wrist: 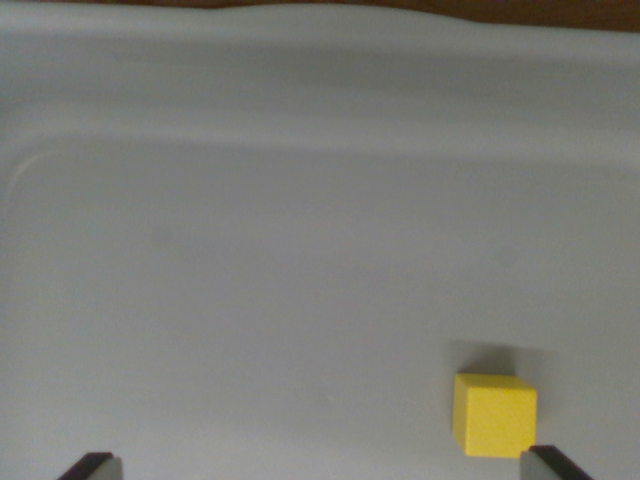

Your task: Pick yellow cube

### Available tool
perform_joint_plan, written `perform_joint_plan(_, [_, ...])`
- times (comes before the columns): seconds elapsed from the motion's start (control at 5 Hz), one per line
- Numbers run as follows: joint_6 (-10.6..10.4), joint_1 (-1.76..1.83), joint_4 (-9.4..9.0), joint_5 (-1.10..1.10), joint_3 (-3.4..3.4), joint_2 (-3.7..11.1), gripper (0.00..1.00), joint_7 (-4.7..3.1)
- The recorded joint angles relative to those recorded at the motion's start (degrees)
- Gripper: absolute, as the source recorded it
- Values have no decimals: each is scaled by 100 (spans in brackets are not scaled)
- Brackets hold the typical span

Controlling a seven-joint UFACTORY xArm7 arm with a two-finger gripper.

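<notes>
A small yellow cube [493, 414] rests on the floor of a pale grey tray [300, 250], low in the wrist view's right. Two dark fingertips of my gripper [323, 468] poke in at the bottom edge, one [92, 466] at the left and one [553, 464] at the right. They stand far apart, so the gripper is open and holds nothing. The cube lies just inside the right fingertip, well below it, and far off the midline between the two.
The tray's raised rim [320, 90] runs across the top, with a rounded corner at the upper left. A strip of brown surface [540, 12] shows beyond the rim at the top right.
</notes>
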Motion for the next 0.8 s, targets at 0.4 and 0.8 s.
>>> perform_joint_plan(0.4, [-239, -61, -172, 45, -37, 119, 0, -127])
perform_joint_plan(0.8, [-499, -128, -360, 94, -78, 248, 0, -266])
